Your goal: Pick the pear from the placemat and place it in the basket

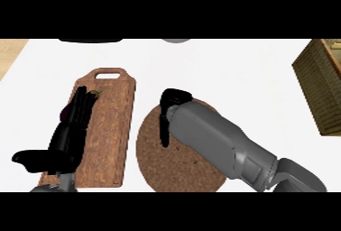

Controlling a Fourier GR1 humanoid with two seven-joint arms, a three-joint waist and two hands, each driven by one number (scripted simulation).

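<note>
A round cork placemat (160, 167) lies at the counter's front middle. My right forearm reaches across it, and my right hand (175, 96) points down at the mat's far edge. No pear shows anywhere; the hand and forearm cover that part of the mat. The woven basket (321, 85) stands at the right edge, well apart from the right hand. My left hand (72, 131) lies open at the left, its fingers stretched straight along a wooden cutting board (110, 131).
A purple eggplant (65, 111) with a green stem lies on the cutting board, mostly hidden under my left hand. At the far edge of the counter sit a dark object (90, 40) and a grey round one (175, 40). White countertop stretches between placemat and basket.
</note>
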